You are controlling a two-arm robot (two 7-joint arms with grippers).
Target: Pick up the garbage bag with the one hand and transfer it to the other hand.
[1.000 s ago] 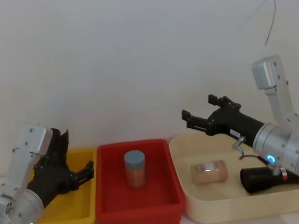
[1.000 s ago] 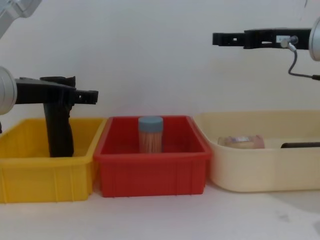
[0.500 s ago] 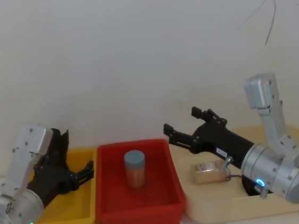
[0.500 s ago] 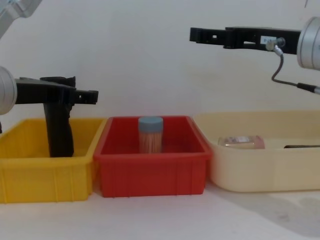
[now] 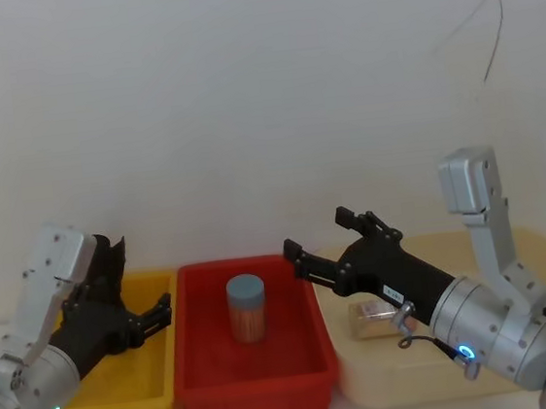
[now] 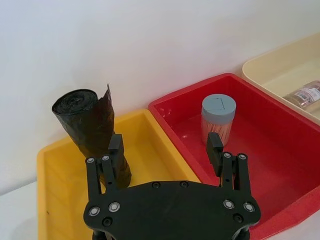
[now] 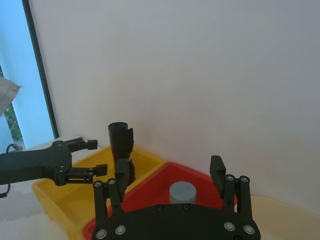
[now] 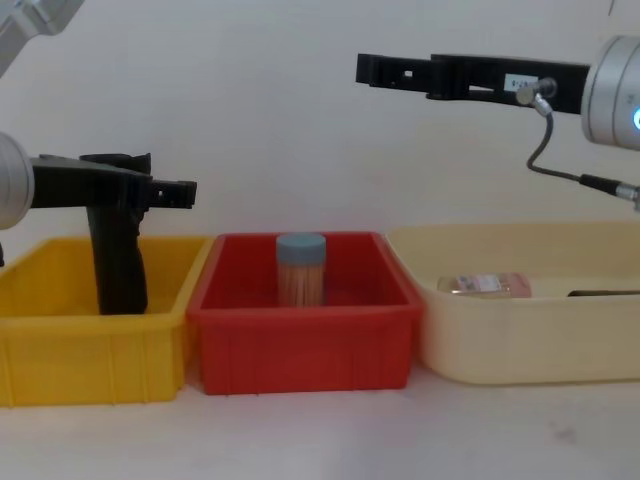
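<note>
The garbage bag point(image 6: 92, 132) stands upright in the yellow bin point(image 8: 60, 340). My left end effector point(image 8: 165, 190) hangs level beside its upper part, fingers apart and not closed on it, so the pick-up is not yet made. My right end effector point(image 8: 385, 70), fingers also apart, is held high over the red bin point(image 8: 300, 340), pointing toward the roll. Next I judge the left must close around the roll and lift it for the handover.

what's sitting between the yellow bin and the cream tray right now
The red bin sits between the yellow bin and the cream tray, holding a blue-lidded jar; the chest view shows it plainly.
</note>
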